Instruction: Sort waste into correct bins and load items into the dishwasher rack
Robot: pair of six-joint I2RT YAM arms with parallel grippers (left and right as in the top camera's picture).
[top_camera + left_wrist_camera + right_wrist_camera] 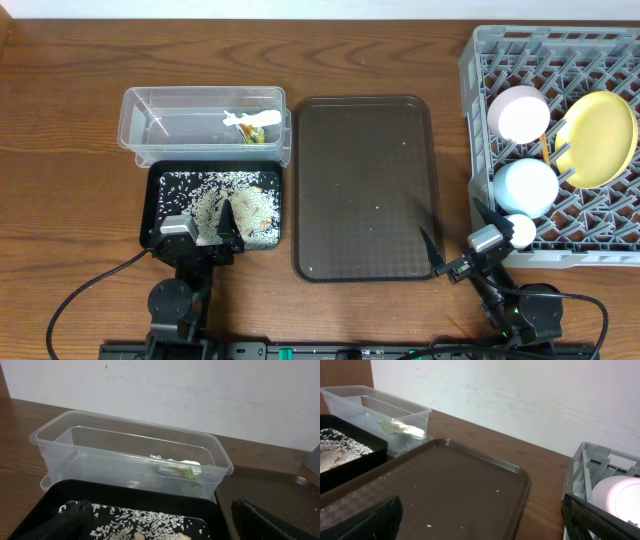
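The green-and-yellow wrapper [250,128] lies in the clear tub [150,110]; it also shows in the left wrist view [182,470] and the right wrist view [400,429]. Rice grains [200,183] and beige scraps [255,208] lie in the black tray [152,195]. The grey rack [480,60] holds the pinkish bowl [517,113], the blue bowl [526,186], the yellow plate [597,138], the white cup [519,231] and the chopsticks [545,148]. My left gripper [200,216] is open and empty over the black tray's near edge [165,530]. My right gripper [458,232] is open and empty between the brown tray and the rack [480,525].
The dark-brown serving tray [365,185] lies in the middle with a few stray rice grains on it [465,480]. The rack's corner [580,467] and the white cup are close to my right finger. A white wall stands behind the table.
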